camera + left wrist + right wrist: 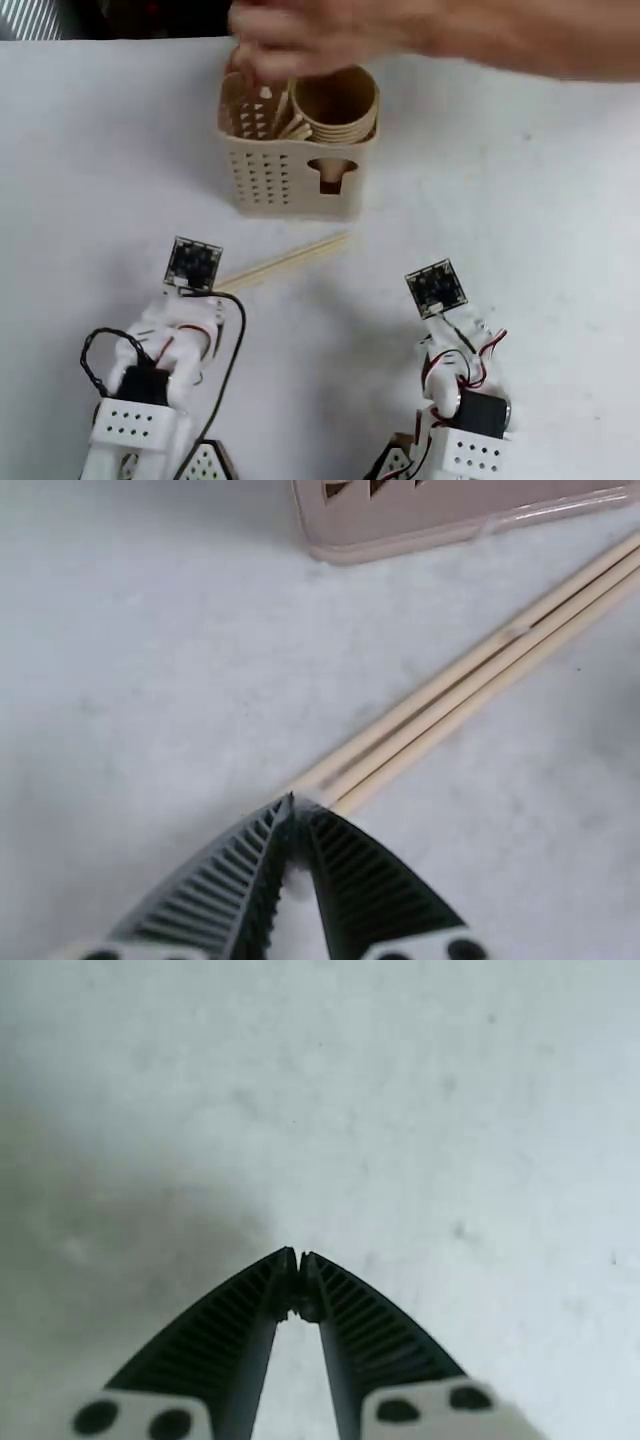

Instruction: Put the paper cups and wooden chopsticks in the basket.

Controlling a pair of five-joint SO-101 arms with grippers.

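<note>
The left gripper [292, 805] is pinched closed, tips by the wooden chopsticks [470, 675] — the right gripper [298, 1260] is closed too, holding nothing. A hand [330, 35] is above the basket [290, 175].

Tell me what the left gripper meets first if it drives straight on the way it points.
Most likely the wooden chopsticks: their near ends lie on the table right at the shut tips of the left gripper. If the tips ride above them, which depth leaves unclear, the basket comes next.
</note>
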